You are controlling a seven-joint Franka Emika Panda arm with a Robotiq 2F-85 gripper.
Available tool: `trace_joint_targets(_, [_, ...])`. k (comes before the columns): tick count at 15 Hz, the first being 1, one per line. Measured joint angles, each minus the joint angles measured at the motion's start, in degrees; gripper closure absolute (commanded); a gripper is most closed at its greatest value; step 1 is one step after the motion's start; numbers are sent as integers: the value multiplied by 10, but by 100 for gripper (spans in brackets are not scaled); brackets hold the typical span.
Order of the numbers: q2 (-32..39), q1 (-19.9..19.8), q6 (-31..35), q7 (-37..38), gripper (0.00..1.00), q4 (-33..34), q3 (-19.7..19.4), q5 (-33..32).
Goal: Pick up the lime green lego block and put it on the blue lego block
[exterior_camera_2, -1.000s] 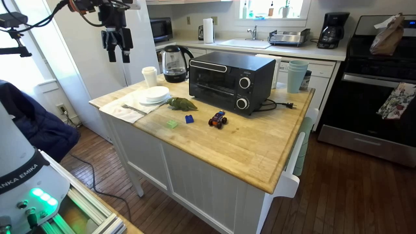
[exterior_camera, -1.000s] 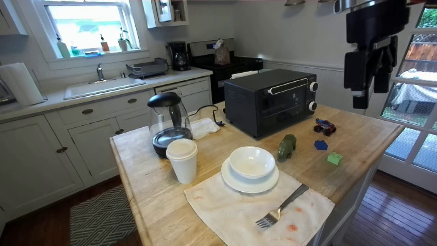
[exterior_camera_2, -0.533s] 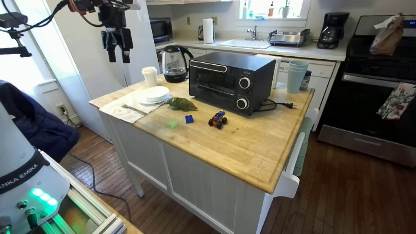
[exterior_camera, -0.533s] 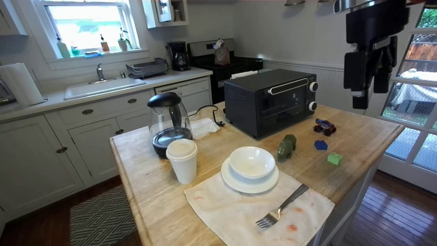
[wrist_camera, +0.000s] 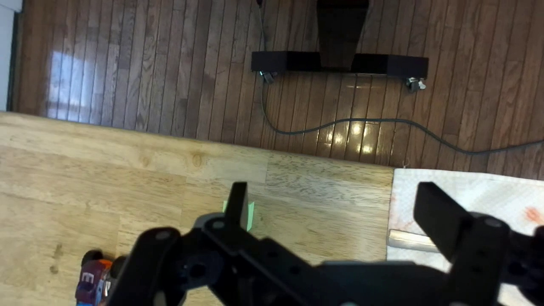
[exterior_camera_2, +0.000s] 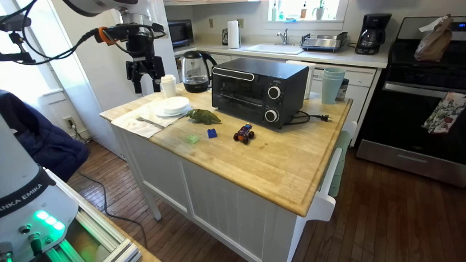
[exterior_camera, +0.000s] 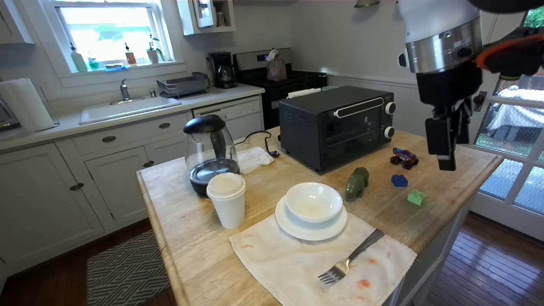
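The lime green lego block [exterior_camera: 416, 196] [exterior_camera_2: 192, 138] rests on the wooden tabletop, near the edge, in both exterior views. Close beside it, with a small gap, lies the dark blue lego block [exterior_camera: 399, 180] [exterior_camera_2: 212, 133]. My gripper [exterior_camera_2: 147, 90] hangs in the air well above the table, pointing down. In the wrist view the gripper [wrist_camera: 332, 187] is wide open with nothing between its fingers. One finger partly covers the lime green block [wrist_camera: 250, 216] below it, so only slivers show. The blue block does not show in the wrist view.
A toy truck [exterior_camera: 404, 158] and a green dinosaur figure [exterior_camera: 357, 183] stand near the blocks. Behind them is a black toaster oven [exterior_camera_2: 258, 92]. A bowl [exterior_camera: 314, 202] on a plate, a fork [exterior_camera: 350, 257] on a cloth, a white cup [exterior_camera: 227, 199] and a kettle [exterior_camera_2: 196, 71] are also there.
My arm has come down toward the table, with the gripper still open. In the exterior views the gripper sits clearly lower than before. The blocks and other objects have not moved.
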Motion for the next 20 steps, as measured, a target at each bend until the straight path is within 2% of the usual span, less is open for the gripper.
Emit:
trace_joint_targets(5, [25,-2,106,-73,0,-35,-25,-13])
trace_joint_targets(9, [35,-13,171,-139,0,-56,-58,8])
trace_joint_targets(12, [42,-17,179,-159,0,-57,-68,19])
trace_joint_targets(20, [47,-18,180,-145,0,-57,-68,17])
